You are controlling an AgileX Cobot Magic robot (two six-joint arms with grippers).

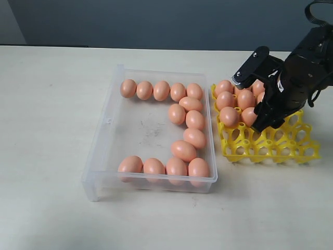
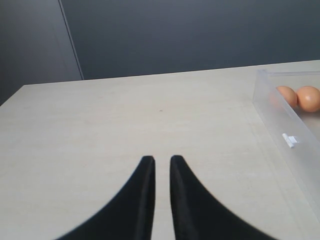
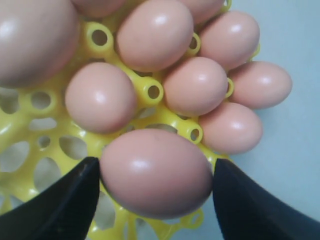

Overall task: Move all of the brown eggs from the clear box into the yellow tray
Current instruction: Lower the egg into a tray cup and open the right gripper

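My right gripper (image 3: 156,175) is shut on a brown egg (image 3: 150,162), which lies sideways with one black finger at each end. It hangs just above the yellow tray (image 3: 150,91), beside several brown eggs (image 3: 100,97) standing in the cups. In the exterior view my right gripper (image 1: 255,99) is over the tray's (image 1: 276,148) left half and hides the held egg. Several more brown eggs (image 1: 183,150) lie in the clear box (image 1: 112,112). My left gripper (image 2: 162,161) is shut and empty over bare table, left of the box (image 2: 280,117).
The tray's right and front cups (image 1: 291,140) hold nothing. The box stands directly left of the tray, their edges almost touching. A dark wall (image 1: 156,21) runs behind the pale table (image 1: 47,104).
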